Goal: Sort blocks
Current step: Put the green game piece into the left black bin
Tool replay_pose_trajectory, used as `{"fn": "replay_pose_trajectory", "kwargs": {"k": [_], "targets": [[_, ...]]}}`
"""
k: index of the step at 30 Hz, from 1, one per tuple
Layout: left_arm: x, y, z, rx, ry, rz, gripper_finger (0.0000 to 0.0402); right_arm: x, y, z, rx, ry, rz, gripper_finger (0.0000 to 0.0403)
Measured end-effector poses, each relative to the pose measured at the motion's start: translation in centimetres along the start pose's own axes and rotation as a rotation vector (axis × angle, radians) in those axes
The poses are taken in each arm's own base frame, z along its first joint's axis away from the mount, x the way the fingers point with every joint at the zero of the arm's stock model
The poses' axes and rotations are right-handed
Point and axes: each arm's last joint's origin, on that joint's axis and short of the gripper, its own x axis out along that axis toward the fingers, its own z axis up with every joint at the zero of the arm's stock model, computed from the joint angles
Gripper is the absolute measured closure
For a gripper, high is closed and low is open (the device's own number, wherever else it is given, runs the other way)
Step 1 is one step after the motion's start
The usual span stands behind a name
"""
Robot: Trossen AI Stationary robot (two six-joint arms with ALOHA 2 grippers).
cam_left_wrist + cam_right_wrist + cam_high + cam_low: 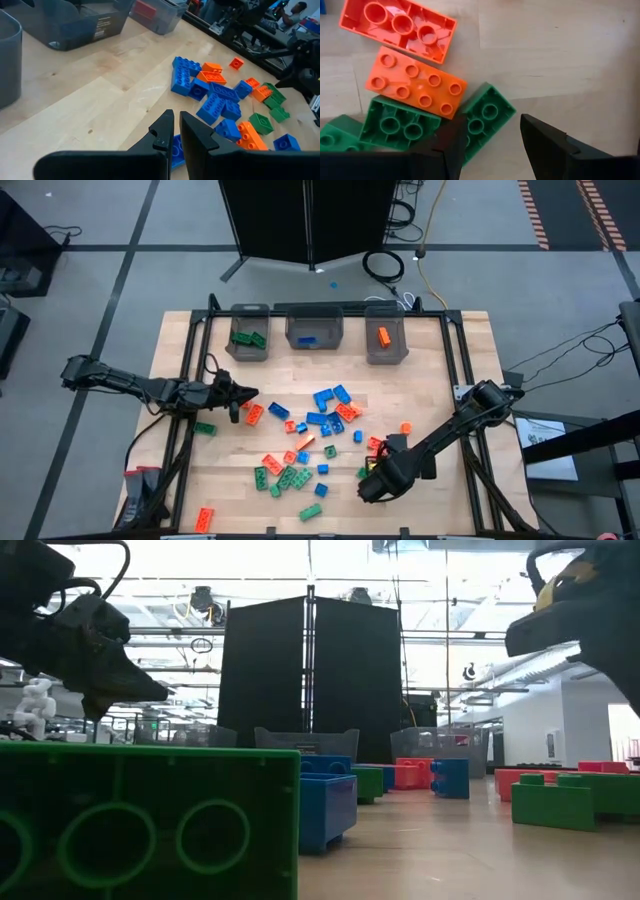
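Right claw (492, 142) astride green block (485, 117), clear tabletop (560, 60) alongside.

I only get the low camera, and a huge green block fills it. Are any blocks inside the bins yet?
Observer: Yes. From above, the left bin holds green blocks, the middle bin a blue block, and the right bin an orange block.
Operator: What is the right gripper doing?
Observer: Its wrist camera shows the right gripper open over an upturned green brick, which lies against an orange brick.
Operator: And the left one?
Observer: From above, the left gripper hovers just left of the loose blocks in the middle of the table.
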Motion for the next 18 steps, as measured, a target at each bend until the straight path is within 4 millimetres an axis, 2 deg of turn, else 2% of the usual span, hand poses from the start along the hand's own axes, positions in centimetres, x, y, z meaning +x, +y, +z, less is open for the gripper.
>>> {"fn": "replay_pose_trajectory", "kwargs": {"k": [5,10,15,18], "targets": [[0.0,0.0,0.0,0.001,0.001,0.0,0.0368,1.7,0.6,0.1,-0.002,0.035,0.049,0.0225],[0.0,0.0,0.0,0.001,0.001,0.001,0.0368,2.5,1.5,0.5,0.004,0.05,0.103,0.0225],[0.0,0.0,0.0,0.003,0.004,0.004,0.0368,1.8,2.9,2.0,-0.018,-0.013,0.206,0.0225],[0.0,0.0,-0.1,0.004,0.005,0.006,0.0368,1.7,3.3,2.7,-0.049,-0.021,0.198,0.0225]]}}
